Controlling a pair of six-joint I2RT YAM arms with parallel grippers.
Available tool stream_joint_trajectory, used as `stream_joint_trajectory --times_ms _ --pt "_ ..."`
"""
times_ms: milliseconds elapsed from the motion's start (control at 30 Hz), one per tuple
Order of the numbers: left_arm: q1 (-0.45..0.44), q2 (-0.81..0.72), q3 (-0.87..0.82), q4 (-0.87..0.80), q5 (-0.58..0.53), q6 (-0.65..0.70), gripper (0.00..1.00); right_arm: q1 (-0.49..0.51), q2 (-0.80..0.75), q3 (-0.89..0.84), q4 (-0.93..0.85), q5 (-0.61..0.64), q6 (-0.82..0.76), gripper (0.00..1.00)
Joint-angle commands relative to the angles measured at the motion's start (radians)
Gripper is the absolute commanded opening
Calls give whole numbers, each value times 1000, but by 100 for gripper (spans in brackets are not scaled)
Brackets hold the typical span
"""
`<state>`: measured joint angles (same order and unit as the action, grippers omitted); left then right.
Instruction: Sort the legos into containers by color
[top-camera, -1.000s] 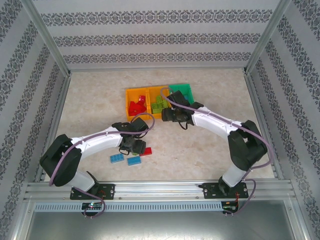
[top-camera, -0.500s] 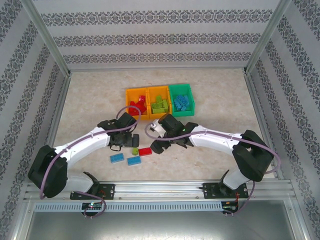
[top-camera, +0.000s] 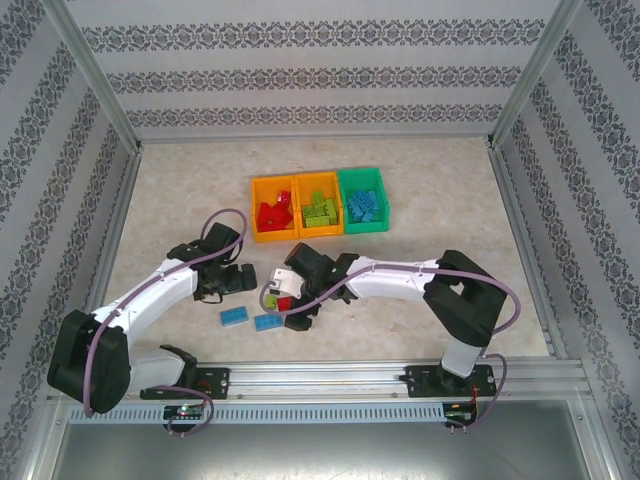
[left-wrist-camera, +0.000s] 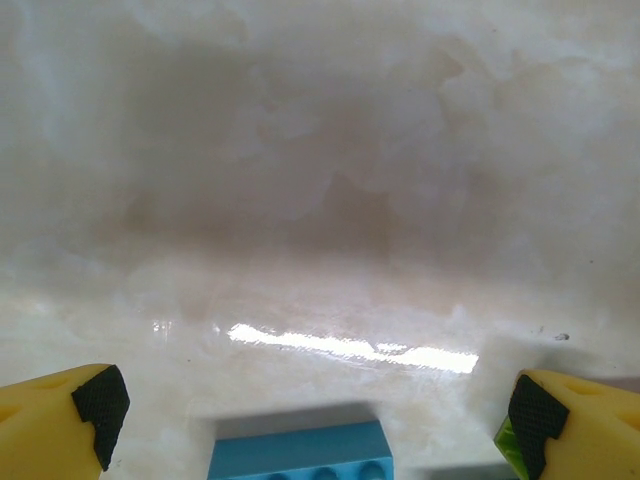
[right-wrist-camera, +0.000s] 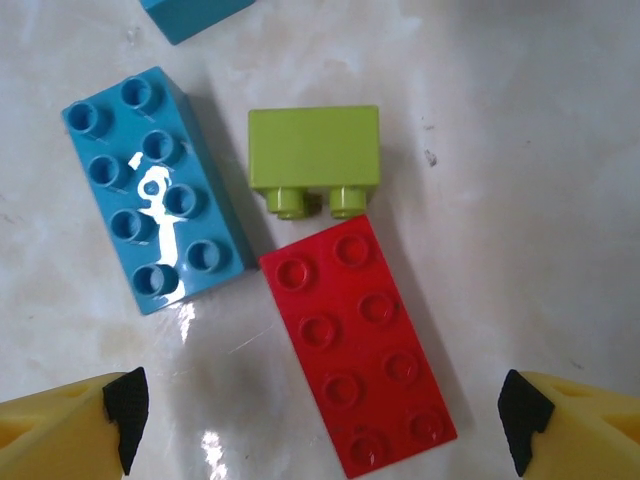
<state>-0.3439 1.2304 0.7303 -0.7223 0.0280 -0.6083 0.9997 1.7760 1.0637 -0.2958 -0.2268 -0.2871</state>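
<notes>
In one second the right arm takes the left arm's place. The right arm (top-camera: 400, 275), which was over the bins at the far side, is now swung down to the loose bricks near the front of the desk (top-camera: 450, 200). The left arm (top-camera: 160, 290), which was over those bricks, has pulled back to the left. The right jaws hang open wide and hold nothing. Between them, in the wrist view, lies the red brick (right-wrist-camera: 358, 345), touching the light green brick (right-wrist-camera: 315, 150), with a long blue brick (right-wrist-camera: 155, 190) just beside on the left. The left jaws are also wide open and empty, with only the edge of a blue brick (left-wrist-camera: 300, 455) showing between them. The left orange bin (top-camera: 256, 212) has red bricks, the middle orange bin (top-camera: 318, 177) has green ones and the green bin (top-camera: 361, 171) has blue ones. I judge that one drop is finished and the next pick, probably the red brick, is beginning. The green neighbour touches it, so the jaws must close carefully. Four bricks remain outside, so the sorting seems almost done.
</notes>
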Motion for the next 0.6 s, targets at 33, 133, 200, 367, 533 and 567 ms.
stream_joint_trajectory --times_ms 33,133,200,367,533,567 --pt "30 -31 -22 -21 37 -5 99 7 45 48 0 -2 -55 93" --pt "33 -33 -30 -20 41 -5 99 5 76 68 -5 -2 -65 91" --pt "36 -33 -32 -21 44 -4 99 6 98 80 -18 -13 -74 90" --pt "38 -39 -30 -23 43 -2 99 -1 135 88 -31 -2 -83 80" --pt "39 -33 -29 -20 51 1 99 -16 133 68 -21 20 -85 57" --pt "39 -32 -28 -18 51 0 99 -20 131 63 -22 27 -86 53"
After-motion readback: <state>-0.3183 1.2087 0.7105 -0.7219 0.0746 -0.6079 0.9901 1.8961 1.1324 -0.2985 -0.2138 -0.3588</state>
